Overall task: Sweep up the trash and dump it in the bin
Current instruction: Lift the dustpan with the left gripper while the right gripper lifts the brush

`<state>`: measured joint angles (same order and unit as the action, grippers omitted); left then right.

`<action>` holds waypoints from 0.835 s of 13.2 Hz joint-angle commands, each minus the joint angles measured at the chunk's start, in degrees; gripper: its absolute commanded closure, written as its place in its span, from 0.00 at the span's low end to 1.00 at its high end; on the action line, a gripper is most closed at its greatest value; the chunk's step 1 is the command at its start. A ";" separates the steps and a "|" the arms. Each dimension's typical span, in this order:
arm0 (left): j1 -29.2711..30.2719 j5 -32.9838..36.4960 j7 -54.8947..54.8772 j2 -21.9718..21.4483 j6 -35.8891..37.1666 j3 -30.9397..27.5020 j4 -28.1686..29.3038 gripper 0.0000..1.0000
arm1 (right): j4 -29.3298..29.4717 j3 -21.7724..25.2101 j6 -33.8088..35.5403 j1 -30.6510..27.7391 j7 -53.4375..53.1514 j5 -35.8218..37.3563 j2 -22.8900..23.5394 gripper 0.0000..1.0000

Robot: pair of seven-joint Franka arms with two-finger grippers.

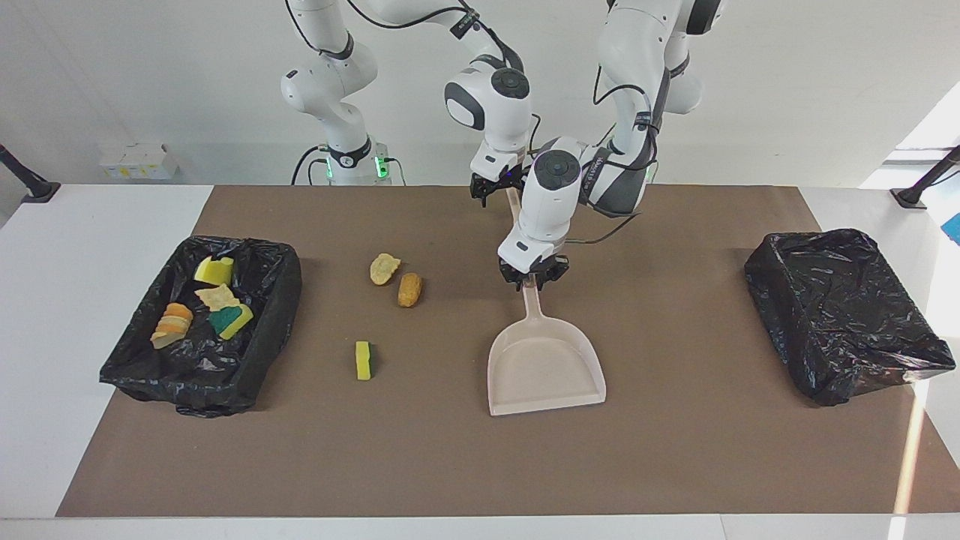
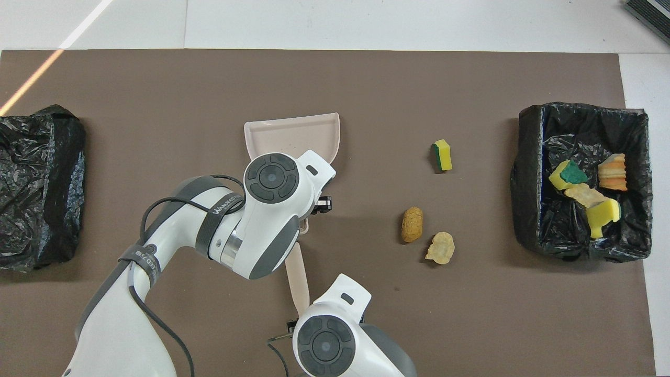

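Trash [image 1: 409, 289]: 7 pcs total. 3 loose on brown mat [image 1: 675, 450], toward right arm's end: tan lump [image 1: 384, 268] and orange-brown oval just beside each other, yellow/green sponge chunk [image 1: 363, 360] farther from robots, apart from both. Other 4 pcs inside black-lined bin [image 1: 277, 289] at right arm's end of worktop [image 1: 45, 337]. 2nd bin [image 1: 847, 315], also black-lined, at left arm's end, well apart.

1 dustpan [image 1: 544, 367] flat mid-mat, mouth facing away from robots, handle toward them. Plenty of bare mat between pan and loose pcs, also pan to mat's outer edge.

Left gripper [image 1: 533, 277] down on dustpan handle, jaws narrowed onto it. Right gripper [image 1: 499, 189] at top end of pale stick [image 2: 298, 277] near robots; jaws state: cannot tell.
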<state>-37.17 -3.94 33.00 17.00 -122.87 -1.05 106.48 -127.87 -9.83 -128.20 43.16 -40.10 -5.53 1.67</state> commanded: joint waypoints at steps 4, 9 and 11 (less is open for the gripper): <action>0.17 0.07 -0.56 -2.15 -0.35 -1.06 0.58 1.00 | -3.51 -0.10 -2.94 0.35 1.95 -1.24 -0.79 0.01; 3.59 2.45 -14.24 -1.54 0.26 -1.67 -1.27 1.00 | -4.14 -2.30 -3.29 0.44 3.01 -4.84 -1.05 0.11; 6.04 2.45 -20.65 -1.62 0.43 -1.67 -1.88 1.00 | -4.05 -2.65 -3.29 0.44 2.92 -4.84 -1.05 0.31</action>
<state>-33.36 -2.42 17.88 15.91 -122.94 -2.90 105.45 -130.49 -12.11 -129.59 43.91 -39.20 -8.46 1.68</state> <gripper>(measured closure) 0.678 0.137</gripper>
